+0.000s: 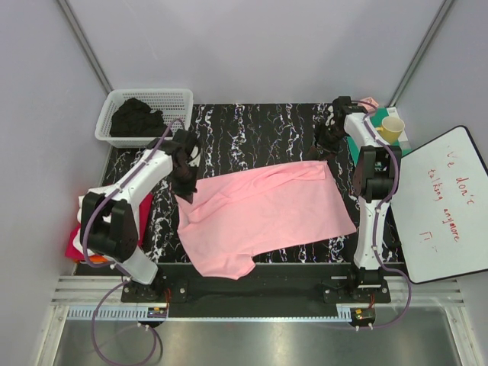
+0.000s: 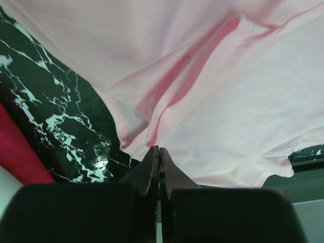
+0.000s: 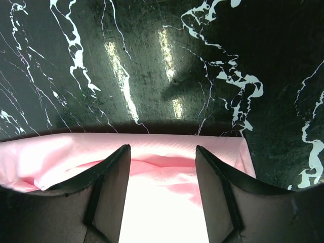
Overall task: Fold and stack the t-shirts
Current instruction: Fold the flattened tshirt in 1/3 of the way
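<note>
The left tool is pressing its fingers together at the light pink t-shirt's left edge. The right tool is hovering, fingers spread, over its far right corner. The t-shirt is lying across the marbled surface.

Colour rundown: the light pink t-shirt is plain, no print, going a deeper rose in its creases. The table is glossy black marble with jagged white veins all over. The basket is white lattice plastic, and the black clothes in it are solid black. At the left edge there's a magenta-red cloth with a sliver of orange cloth showing next to it. The whiteboard is white with a black rim and red handwriting. The cup is pale yellow. The arms are white with black joints, the cables are purple, and the left gripper and right gripper are both matte black.
</note>
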Robot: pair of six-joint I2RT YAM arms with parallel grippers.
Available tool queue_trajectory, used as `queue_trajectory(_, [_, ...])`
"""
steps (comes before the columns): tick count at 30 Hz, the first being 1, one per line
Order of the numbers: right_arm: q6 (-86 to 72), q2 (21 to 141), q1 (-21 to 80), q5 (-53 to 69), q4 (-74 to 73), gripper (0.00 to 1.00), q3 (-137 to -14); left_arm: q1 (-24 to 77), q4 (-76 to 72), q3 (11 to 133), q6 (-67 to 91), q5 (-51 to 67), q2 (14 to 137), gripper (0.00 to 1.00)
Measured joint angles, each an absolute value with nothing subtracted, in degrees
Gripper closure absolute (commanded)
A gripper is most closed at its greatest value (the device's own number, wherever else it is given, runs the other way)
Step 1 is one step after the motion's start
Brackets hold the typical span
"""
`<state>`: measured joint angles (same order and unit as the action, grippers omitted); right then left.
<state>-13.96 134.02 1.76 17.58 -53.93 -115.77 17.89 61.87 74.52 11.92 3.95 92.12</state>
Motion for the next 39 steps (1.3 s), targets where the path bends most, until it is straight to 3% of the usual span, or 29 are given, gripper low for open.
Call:
queue_trajectory(4, [-13.96, 134.02, 1.76, 17.76, -53.93, 0.36, -115.68, 18.61, 62.48, 70.72, 12.29, 3.42, 91.77, 0.99])
queue_trajectory(5, [-13.96, 134.02, 1.76, 17.82, -53.93, 0.35, -115.68, 18.76, 63.00, 70.74, 12.51, 3.01, 92.01, 0.90])
queue_trajectory(7, [-13.93, 134.02, 1.76, 18.13, -53.93, 0.31, -115.68, 18.68, 62.87, 71.42, 12.91, 1.78, 92.55, 0.48])
queue_trajectory(8, [-13.91, 134.02, 1.76, 18.24, -53.93, 0.30, -115.68, 18.41, 63.20, 72.60, 13.39, 1.23, 93.58, 0.40])
queue_trajectory(10, [-13.87, 134.02, 1.76, 18.48, -53.93, 0.28, -115.74, 17.72, 62.76, 76.09, 14.17, 0.56, 96.44, 0.25])
queue_trajectory(13, [-13.78, 134.02, 1.76, 18.79, -53.93, 0.29, -115.83, 16.45, 60.66, 81.78, 15.18, -0.08, 101.67, 0.23])
queue_trajectory(17, [-13.67, 134.04, 1.76, 19.20, -53.95, 0.37, -115.83, 15.38, 59.09, 86.70, 15.16, -0.73, 106.80, 0.43])
queue_trajectory(18, [-13.56, 134.04, 1.76, 19.44, -53.95, 0.44, -115.83, 15.31, 58.78, 87.35, 14.94, -0.86, 107.83, 0.46])
queue_trajectory(19, [-13.41, 134.04, 1.76, 19.68, -53.93, 0.76, -115.83, 15.33, 58.61, 87.88, 14.70, -0.97, 108.86, 0.50])
queue_trajectory(20, [-13.23, 134.04, 1.76, 20.08, -53.95, 0.99, -115.83, 15.33, 58.59, 88.42, 14.44, -1.06, 109.86, 0.73])
queue_trajectory(22, [-12.53, 134.04, 1.76, 20.91, -53.95, 1.00, -115.83, 15.33, 58.61, 89.38, 14.22, -1.41, 112.03, 0.96])
queue_trajectory(23, [-12.84, 134.04, 1.76, 21.67, -53.95, 1.00, -115.83, 15.31, 58.54, 89.82, 13.96, -1.50, 113.03, 1.00])
queue_trajectory(39, [-12.56, 139.63, 3.92, 29.87, -54.74, 1.00, -122.41, 15.27, 59.33, 98.45, 13.80, -1.39, 123.33, 1.00])
